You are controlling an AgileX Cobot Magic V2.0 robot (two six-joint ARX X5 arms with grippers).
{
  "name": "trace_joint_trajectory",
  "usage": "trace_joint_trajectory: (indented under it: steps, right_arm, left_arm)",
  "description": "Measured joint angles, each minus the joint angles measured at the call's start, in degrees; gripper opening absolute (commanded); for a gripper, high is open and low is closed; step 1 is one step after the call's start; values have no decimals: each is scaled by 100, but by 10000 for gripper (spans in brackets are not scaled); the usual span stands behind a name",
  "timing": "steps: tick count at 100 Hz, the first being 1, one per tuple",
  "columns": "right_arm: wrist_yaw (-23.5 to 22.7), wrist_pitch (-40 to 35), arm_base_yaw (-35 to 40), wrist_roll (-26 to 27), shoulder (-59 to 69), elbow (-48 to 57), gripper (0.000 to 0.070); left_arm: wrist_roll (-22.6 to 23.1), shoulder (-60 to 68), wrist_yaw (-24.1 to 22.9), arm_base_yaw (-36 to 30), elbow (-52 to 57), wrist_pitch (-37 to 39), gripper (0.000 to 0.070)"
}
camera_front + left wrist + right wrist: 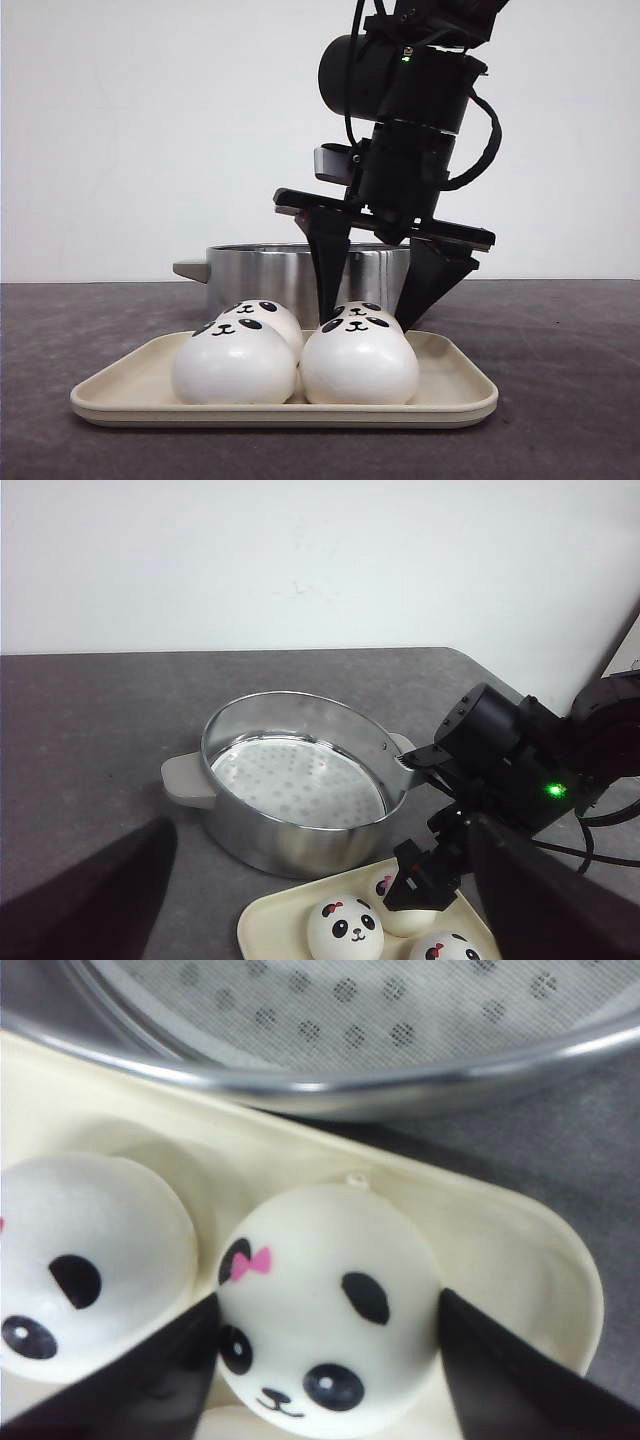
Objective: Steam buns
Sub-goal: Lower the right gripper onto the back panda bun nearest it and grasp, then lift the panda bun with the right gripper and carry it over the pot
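Note:
Four white panda-face buns sit on a cream tray [450, 395]: front left [233, 360], front right [358, 362], back left [265, 312] and back right [362, 310]. My right gripper [368, 318] is lowered over the back right bun, one black finger on each side. In the right wrist view this bun [325, 1260], with a pink bow, fills the gap of the right gripper [328, 1300]; it rests on the tray, undeformed, and the jaws are open. My left gripper [322, 825] is open, empty and high above the table, out of the front view.
A round steel steamer pot [260, 275] with a perforated insert [300, 780] and grey handles stands just behind the tray on the dark table. A neighbouring bun [90, 1260] lies close beside the right gripper's finger. The tray rim [520, 1250] lies close to the other finger.

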Motion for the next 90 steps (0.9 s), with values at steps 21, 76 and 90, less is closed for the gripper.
trace_joint_trajectory:
  steps: [21,76,90]
  right_arm:
    - [-79,-63,0,-24,31,28,6]
    - [-654,181,282,-212,-1963,785,5]
    - [-249,138,184,-400,-1939,1738,5]
  left_arm:
    - [0,0,-7,0,0,0,557]
    - [2,0,-109,-4,0,105,557]
    - [0,-2,-131,-9,0,116,557]
